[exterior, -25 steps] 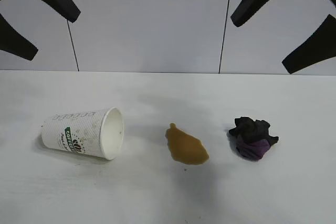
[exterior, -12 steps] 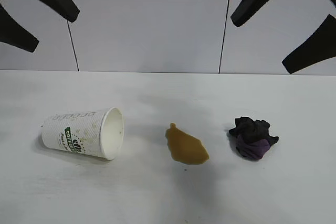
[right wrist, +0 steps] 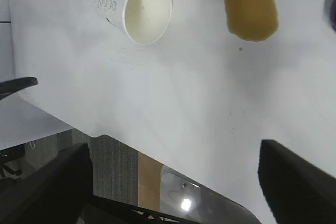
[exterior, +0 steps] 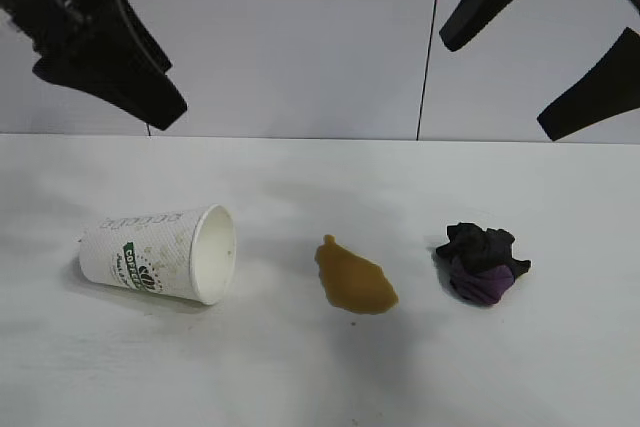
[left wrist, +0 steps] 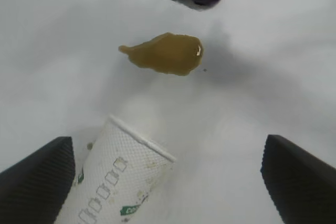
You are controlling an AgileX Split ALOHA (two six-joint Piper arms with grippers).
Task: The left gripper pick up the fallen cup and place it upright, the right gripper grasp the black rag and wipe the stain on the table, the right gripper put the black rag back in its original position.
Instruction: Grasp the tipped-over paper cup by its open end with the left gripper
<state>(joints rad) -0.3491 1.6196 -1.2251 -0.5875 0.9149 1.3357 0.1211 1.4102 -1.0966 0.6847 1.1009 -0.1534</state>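
White paper cup [exterior: 160, 253] lies sideways, mouth toward stain [exterior: 355, 276]; left tool [left wrist: 168, 182] wide open, empty.

Exterior faces the table [exterior: 300, 377] level; both wrist views overlook it.

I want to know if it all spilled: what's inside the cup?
The fallen cup looks empty: only bare whitish wall shows inside, with no liquid visible. The brown stain lies beside it, apart.

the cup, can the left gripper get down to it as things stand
Probably yes: the left gripper hangs open above the cup, which lies on its side with nothing over it or against it.
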